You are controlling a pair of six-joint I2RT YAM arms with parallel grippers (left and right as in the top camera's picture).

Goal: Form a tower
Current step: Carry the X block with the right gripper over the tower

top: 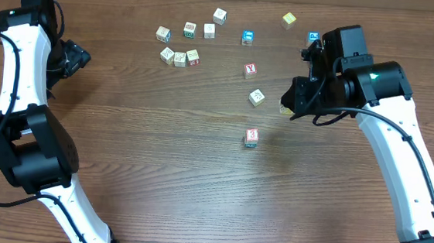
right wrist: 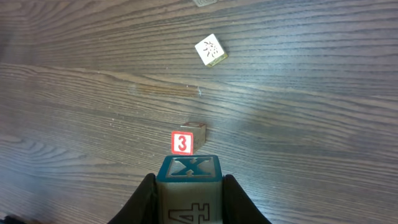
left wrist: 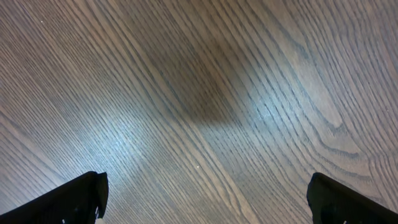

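The tower (top: 251,137) stands mid-table, seen from above with a red "3" face on top; its height cannot be told. In the right wrist view the tower (right wrist: 184,142) sits just beyond my held cube. My right gripper (top: 292,104) hovers to the tower's upper right, shut on a wooden cube (right wrist: 188,171) with a blue "X" face and a "4" on its side. The right gripper (right wrist: 188,193) has a finger pressed on each side of it. My left gripper (top: 78,58) is far left, open over bare wood; the left gripper (left wrist: 205,199) holds nothing.
Loose cubes lie behind the tower: a pale one (top: 257,97), also in the right wrist view (right wrist: 211,50), a red-marked one (top: 250,70), a blue one (top: 248,37), a yellow one (top: 289,19), and a cluster of several (top: 180,58) at back left.
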